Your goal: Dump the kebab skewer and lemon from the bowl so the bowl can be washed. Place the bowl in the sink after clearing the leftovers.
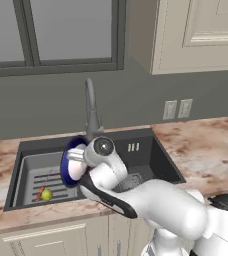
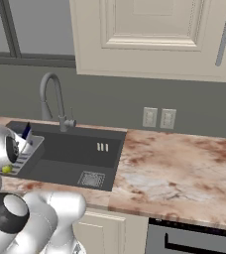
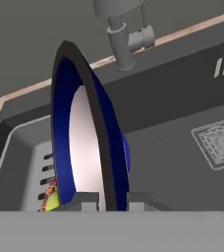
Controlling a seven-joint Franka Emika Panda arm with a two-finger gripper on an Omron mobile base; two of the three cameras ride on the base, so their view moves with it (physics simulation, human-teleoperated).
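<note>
Gripper (image 3: pixel 103 199) is pinching the bowl's rim, jaws closed tight on it, holding the bowl (image 1: pixel 74 162) on edge above the slatted rack (image 1: pixel 36 175) at the sink's (image 1: pixel 158 155) left end. Kebab skewer (image 1: pixel 39 192) and lemon (image 1: pixel 47 195) are lying on the rack's front edge. Releasing here risks the bowl landing on the rack and leftovers instead of the open basin beside it.

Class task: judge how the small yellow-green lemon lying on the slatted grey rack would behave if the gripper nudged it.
The small round yellow-green lemon would probably roll, being near-spherical. The grey slatted rack could catch it between ribs, and the reddish kebab skewer beside it may block it.
</note>
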